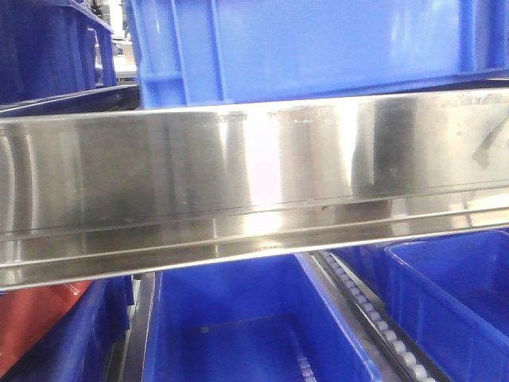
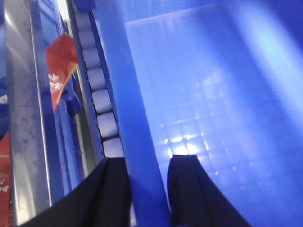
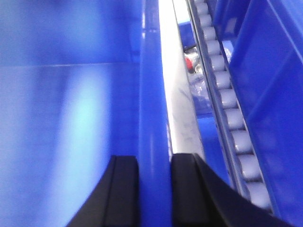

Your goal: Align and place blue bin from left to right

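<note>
A large light-blue bin with a smooth wall and a corner rib stands on the upper shelf in the front view. Below the steel beam lies an open, darker blue bin. The wrist views look down into an open blue bin flanked by roller tracks, which fits the light-blue one on the upper shelf. My left gripper is shut on its left wall, and the gridded floor shows to the right. My right gripper is shut on its right wall. Neither gripper shows in the front view.
A polished steel beam crosses the front view. Roller tracks run along both sides of the held bin. A red packet lies to the left. Another dark blue bin sits to the right.
</note>
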`<action>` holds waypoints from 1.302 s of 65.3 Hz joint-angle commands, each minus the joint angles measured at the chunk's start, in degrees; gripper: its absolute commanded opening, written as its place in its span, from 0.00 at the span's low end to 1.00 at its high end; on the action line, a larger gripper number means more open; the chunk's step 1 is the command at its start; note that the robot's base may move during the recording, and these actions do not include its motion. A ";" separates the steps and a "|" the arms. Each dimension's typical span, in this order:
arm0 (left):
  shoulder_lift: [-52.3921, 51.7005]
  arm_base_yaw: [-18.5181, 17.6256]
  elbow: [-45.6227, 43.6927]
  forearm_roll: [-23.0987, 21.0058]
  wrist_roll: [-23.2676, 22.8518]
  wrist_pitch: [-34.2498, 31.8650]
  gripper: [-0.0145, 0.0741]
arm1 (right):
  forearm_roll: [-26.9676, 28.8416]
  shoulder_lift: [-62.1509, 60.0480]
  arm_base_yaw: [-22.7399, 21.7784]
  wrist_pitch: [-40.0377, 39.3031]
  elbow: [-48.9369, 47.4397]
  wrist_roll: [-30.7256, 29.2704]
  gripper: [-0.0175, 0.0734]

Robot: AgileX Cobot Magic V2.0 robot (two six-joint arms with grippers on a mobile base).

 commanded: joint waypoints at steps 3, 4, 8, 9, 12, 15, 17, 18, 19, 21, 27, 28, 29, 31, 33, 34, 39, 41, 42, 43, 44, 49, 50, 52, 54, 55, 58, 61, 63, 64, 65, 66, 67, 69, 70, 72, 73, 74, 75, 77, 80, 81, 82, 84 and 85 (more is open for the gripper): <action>-0.91 -0.30 -0.87 0.41 0.52 -4.06 0.67 | 1.09 -0.97 0.21 -5.85 -0.98 -0.40 0.53; -1.02 -0.30 -0.87 0.41 0.52 -4.06 0.70 | 1.22 -0.97 0.21 -5.85 -0.98 -0.40 0.57; -1.27 -0.30 -0.87 0.53 0.52 -3.95 0.83 | 1.22 -1.33 0.21 -5.58 -0.98 -0.40 0.71; -1.55 -0.30 -0.87 0.53 0.52 -3.84 0.85 | 1.22 -1.58 0.21 -5.49 -0.98 -0.40 0.75; -1.84 -0.30 -0.98 0.53 0.52 -3.70 0.85 | 1.22 -2.02 0.21 -5.49 -0.98 -0.40 0.81; -2.64 -0.30 -0.98 0.53 0.52 -3.62 0.84 | 1.32 -2.84 0.21 -5.49 -0.98 -0.40 0.81; -3.31 -0.30 -0.98 0.53 0.52 -3.62 0.84 | 1.32 -3.45 0.21 -5.49 -0.98 -0.40 0.80; -3.57 -0.30 -0.98 0.53 0.52 -3.62 0.83 | 1.32 -3.74 0.21 -5.49 -0.98 -0.40 0.80; -3.99 -0.30 -0.98 0.53 0.52 -3.62 0.83 | 1.32 -4.05 0.21 -5.45 -0.98 -0.40 0.80; -4.66 -0.30 -0.98 0.53 0.52 -3.62 0.82 | 1.41 -4.61 0.21 -5.33 -0.98 -0.40 0.79; -6.95 -0.30 -0.98 0.53 0.52 -3.48 0.82 | 1.68 -6.72 0.21 -4.73 -1.20 -0.40 0.72; -7.33 -0.30 -0.98 0.41 0.52 -3.34 0.82 | 1.68 -7.07 0.21 -4.56 -1.20 -0.40 0.71; -7.71 -0.30 -0.98 0.29 0.52 -3.24 0.82 | 1.83 -7.44 0.21 -4.44 -1.20 -0.40 0.68; -8.54 -0.30 -0.98 0.09 0.52 -2.94 0.82 | 1.83 -8.27 0.21 -4.32 -1.20 -0.40 0.63; -9.52 -0.30 -0.98 0.09 0.52 -2.57 0.81 | 1.83 -9.12 0.21 -4.00 -1.20 -0.40 0.57; -9.94 -0.30 -0.98 -0.03 0.52 -2.32 0.80 | 1.83 -9.44 0.21 -3.80 -1.20 -0.40 0.53; -12.32 -0.42 -0.98 -0.04 1.25 -1.17 0.73 | 1.83 -11.43 0.21 -1.91 -1.20 -0.40 0.35; -13.23 -0.42 -0.98 -0.33 1.96 -1.07 0.69 | 1.83 -12.05 0.21 -1.26 -1.20 -0.40 0.28; -13.82 -0.42 -0.98 -0.51 2.29 -1.07 0.67 | 1.83 -12.38 0.21 -0.92 -1.20 -0.40 0.24; -14.21 -0.42 -0.98 -0.64 2.57 -1.07 0.64 | 1.83 -12.60 0.21 -0.60 -1.20 -0.40 0.20; -14.59 -0.42 -0.98 -0.83 2.89 -1.07 0.60 | 1.93 -12.90 0.21 -0.08 -1.20 -0.40 0.17; -16.52 -0.42 -0.86 -1.66 5.59 -1.07 0.45 | 1.93 -14.26 0.21 1.74 -1.20 -0.40 0.09; -16.81 -0.42 -0.85 -1.79 6.06 -1.07 0.42 | 1.93 -14.49 0.21 1.87 -1.04 -0.40 0.10; -17.57 -0.42 -0.75 -1.79 6.79 -1.07 0.37 | 1.93 -15.01 0.21 1.97 -0.28 -0.40 0.11; -18.31 -0.42 -0.30 -1.68 7.04 -1.07 0.30 | 1.93 -15.72 0.21 1.73 0.81 -0.40 0.11; -18.57 -0.42 -0.06 -1.55 7.22 -1.07 0.26 | 1.93 -16.01 0.21 1.39 1.34 -0.40 0.11; -19.50 -0.42 1.24 -1.40 7.46 -1.07 0.18 | 1.93 -17.17 0.21 0.54 3.16 -0.40 0.11; -20.63 -0.42 3.28 -0.97 7.46 -1.44 0.12 | 1.93 -18.55 0.21 -0.88 6.02 -0.40 0.11; -21.44 -0.42 4.65 -0.87 7.56 -2.05 0.14 | 1.93 -19.51 0.21 -1.94 8.54 -0.40 0.11; -22.02 -0.42 5.74 -0.86 7.56 -2.52 0.14 | 1.93 -20.33 0.21 -2.82 10.25 -0.40 0.11; -22.38 -0.42 6.53 -0.86 7.56 -2.86 0.15 | 1.93 -20.91 0.21 -3.45 11.48 -0.40 0.11; -22.79 -0.42 7.36 -0.86 7.56 -3.20 0.15 | 1.93 -21.55 0.21 -4.54 12.75 -0.40 0.11; -23.22 -0.42 8.24 -0.86 7.56 -3.64 0.15 | 1.93 -22.23 0.21 -5.35 14.05 -0.40 0.11; -24.07 -0.42 10.62 -0.86 7.56 -5.02 0.15 | 1.93 -23.98 0.21 -7.47 17.49 -0.40 0.11; -24.77 -0.42 12.13 -0.86 7.56 -5.67 0.15 | 1.93 -24.73 0.21 -8.39 18.88 -0.40 0.11; -25.83 -0.42 14.29 -0.86 7.56 -7.50 0.15 | 1.93 -26.77 0.21 -10.23 21.74 -0.40 0.11; -26.67 -0.42 15.40 -0.86 7.56 -8.24 0.15 | 1.93 -28.05 0.21 -11.70 23.91 -0.40 0.11; -27.26 -0.42 17.09 -0.97 7.56 -9.44 0.15 | 1.93 -28.94 0.21 -12.66 25.37 -0.40 0.11; -28.22 -0.42 18.25 -0.97 7.56 -10.25 0.15 | 1.93 -29.85 0.21 -13.60 27.59 -0.40 0.11; -29.53 -0.42 20.67 -1.06 7.56 -11.92 0.15 | 1.93 -31.79 0.21 -16.05 30.52 -0.40 0.11; -32.19 -0.42 25.02 -1.06 7.56 -14.96 0.15 | 1.93 -35.16 0.21 -19.12 35.47 -0.40 0.11; -32.99 -0.42 26.91 -1.06 7.56 -15.87 0.15 | 1.93 -36.16 0.21 -19.89 36.84 -0.40 0.11; -33.84 -0.42 28.18 -1.06 7.56 -17.25 0.15 | 1.93 -37.67 0.21 -20.68 38.17 -0.40 0.11; -35.59 -0.42 30.73 -1.06 7.56 -19.11 0.15 | 1.93 -40.20 0.21 -22.56 41.46 -0.40 0.11; -36.99 -0.42 32.61 -1.06 7.56 -20.48 0.15 | 1.93 -41.26 0.21 -23.31 42.73 -0.40 0.11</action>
